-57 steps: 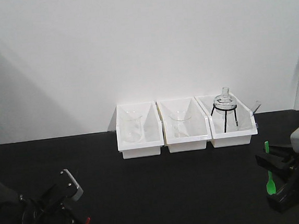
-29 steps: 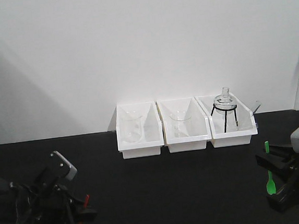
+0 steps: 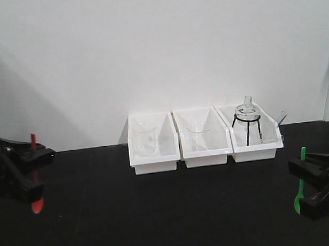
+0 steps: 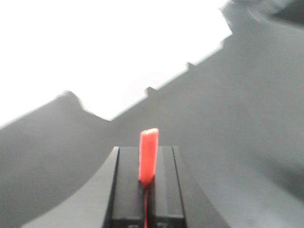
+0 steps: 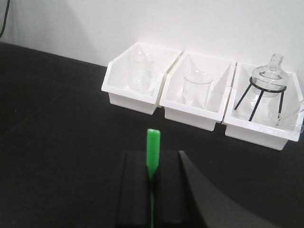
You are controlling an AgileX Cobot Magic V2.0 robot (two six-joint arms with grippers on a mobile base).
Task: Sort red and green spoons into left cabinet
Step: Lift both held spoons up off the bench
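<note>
- My left gripper (image 3: 32,160) is clamped on the red spoon (image 3: 37,205). The two black fingers are pressed together on the handle.
- The red spoon's long axis runs upright across the fingers. The handle end pokes above them and the small bowl hangs below, clear of the black table (image 3: 178,214).
- My right gripper (image 5: 152,185) is likewise closed on the green spoon (image 5: 153,142). It is held the same way, upright or nearly so, with the handle tip above the fingers and the bowl below.
- Ahead of the right gripper, well apart from it, three white bins (image 5: 190,111) stand in a row holding glassware. These are not the target.
- Ahead of the left gripper I see only blurred grey and white shapes. I cannot tell whether any of it is the left cabinet, and no view shows the cabinet clearly.
- My judgement is that the cabinet lies off to the left gripper's outer side. That would make the left arm and its red spoon the nearer pair, with the right arm needing to cross the table.
- Each spoon would have to tip from upright towards level to lie flat on a shelf.
</note>
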